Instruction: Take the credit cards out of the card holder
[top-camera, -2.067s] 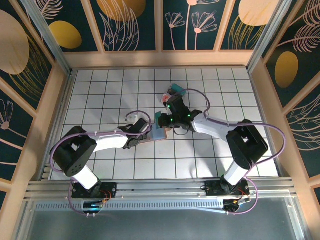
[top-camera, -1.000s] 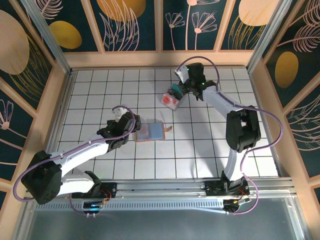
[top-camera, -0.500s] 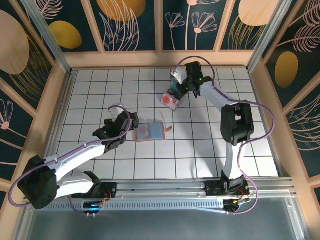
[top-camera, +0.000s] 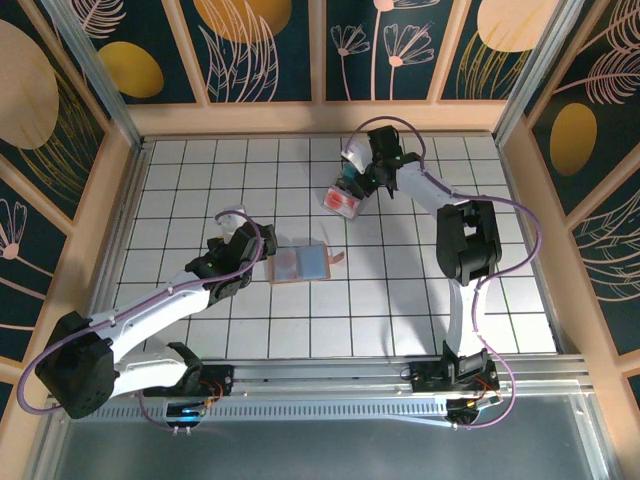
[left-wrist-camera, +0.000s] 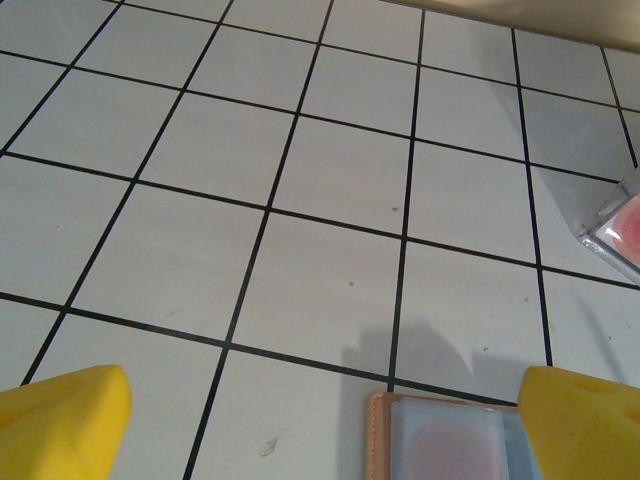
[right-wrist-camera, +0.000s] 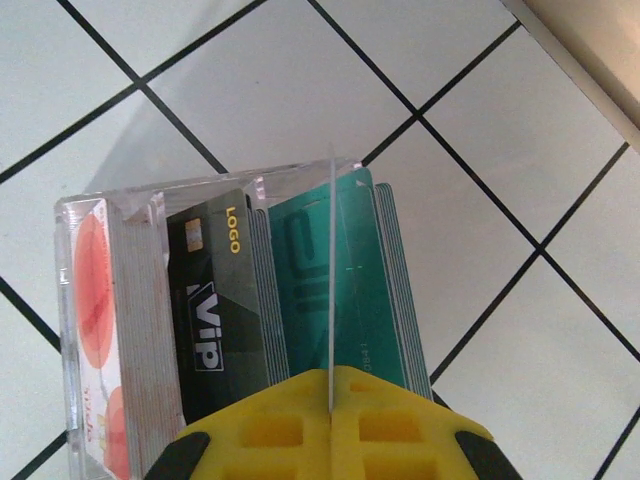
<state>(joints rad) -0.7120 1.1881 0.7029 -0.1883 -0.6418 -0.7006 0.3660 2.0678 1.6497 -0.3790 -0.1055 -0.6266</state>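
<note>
Pulled apart from the card holder since two seconds ago, with the right gripper now far out at the clear plastic box and the left gripper backed off to the holder's left edge. Hardly shifted over the last half second. Leaves the card holder lying open and flat near the middle of the white tiled table, blue-grey inside facing up, small brown tab sticking out on its right edge, touched by neither gripper. From the left wrist, shows yellow fingertips spread wide at the bottom corners, with the holder's tan rim and a clear pocket over something pinkish low between them, and a corner of the plastic box at the right edge. From the right wrist, shows yellow fingers pressed together on a thin card seen edge-on, upright over the box. Holds, in that box, red cards at the left, a black card marked VIP and LOGO, and teal cards at the right.
</note>
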